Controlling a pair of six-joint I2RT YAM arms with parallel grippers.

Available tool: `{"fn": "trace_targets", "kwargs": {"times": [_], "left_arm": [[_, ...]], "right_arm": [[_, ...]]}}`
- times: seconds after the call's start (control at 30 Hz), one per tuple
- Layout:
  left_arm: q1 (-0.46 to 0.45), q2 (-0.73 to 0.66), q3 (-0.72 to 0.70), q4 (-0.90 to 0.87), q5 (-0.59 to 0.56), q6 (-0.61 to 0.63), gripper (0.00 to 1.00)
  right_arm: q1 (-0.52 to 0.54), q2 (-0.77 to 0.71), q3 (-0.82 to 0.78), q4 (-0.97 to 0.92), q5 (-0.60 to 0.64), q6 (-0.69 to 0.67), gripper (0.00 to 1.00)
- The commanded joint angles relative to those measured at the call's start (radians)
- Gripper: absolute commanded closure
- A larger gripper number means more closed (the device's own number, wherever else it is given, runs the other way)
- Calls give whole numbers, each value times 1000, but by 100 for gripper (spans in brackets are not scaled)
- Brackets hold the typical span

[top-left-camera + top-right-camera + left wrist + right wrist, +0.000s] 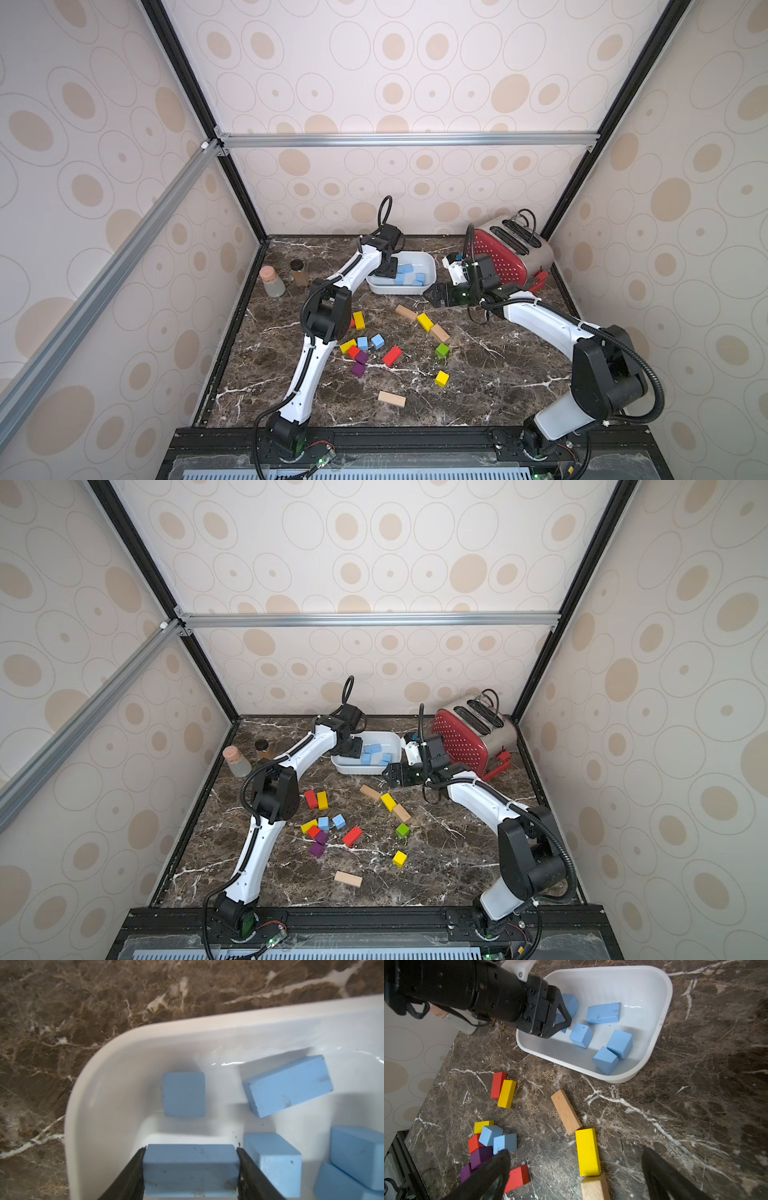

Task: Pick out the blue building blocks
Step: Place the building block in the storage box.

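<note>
**Q:** Blue building blocks — where are they located?

**A:** Most lie in the white tub at the back of the marble table: one long bar, then several cubes, loose on the tub floor. Two further cubes sit on the table. They lie close together and are crowded against a yellow block, a red block and a purple cube.

**Q:** Jaw condition?

**A:** The left gripper is inside the tub, clamped on one blue block, with a pad on each of two opposite faces. The right gripper is spread wide and empty, above the table beside the tub.

**Q:** Handling properties and grip location?

**A:** Judged light, rigid and not fragile; the matte paint should resist slipping. Take hold on two parallel flat faces, centred — across the narrow width on a bar. For the two table cubes, select the faces clear of neighbours. Otherwise the pads will probably shove the adjacent blocks.
</note>
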Motion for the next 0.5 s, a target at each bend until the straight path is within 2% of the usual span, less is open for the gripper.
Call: {"fn": "trace_targets", "kwargs": {"times": [0.0,0.47], "left_arm": [[-5,39,44,-12,-38,10,100],[-7,88,83,-4,56,-24,100]], "right_arm": [[-5,8,29,7,1,-16,0],[-4,19,42,-7,11,-28,0]]}}
